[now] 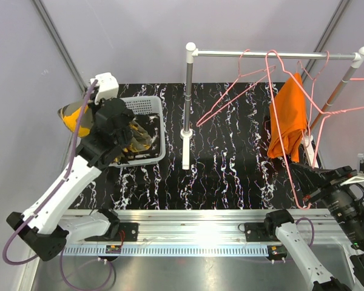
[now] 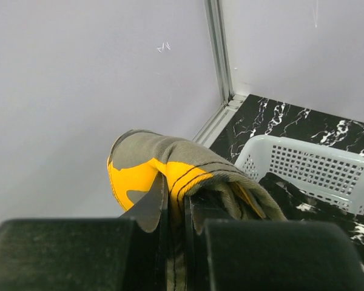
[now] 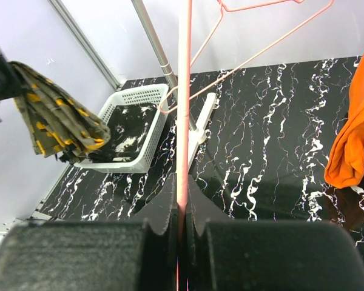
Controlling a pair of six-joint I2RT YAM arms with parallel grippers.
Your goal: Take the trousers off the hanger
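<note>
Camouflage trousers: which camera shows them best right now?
Right wrist view: the camouflage trousers hang as a whole bunched bundle beside the white basket. The left wrist view shows only a close fold pinched in the left gripper; the top view mostly hides them behind the left arm.

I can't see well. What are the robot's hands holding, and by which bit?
The left gripper pinches the camouflage trousers by a bunched fold; the right gripper clamps the pink wire hanger on a straight stretch.
</note>
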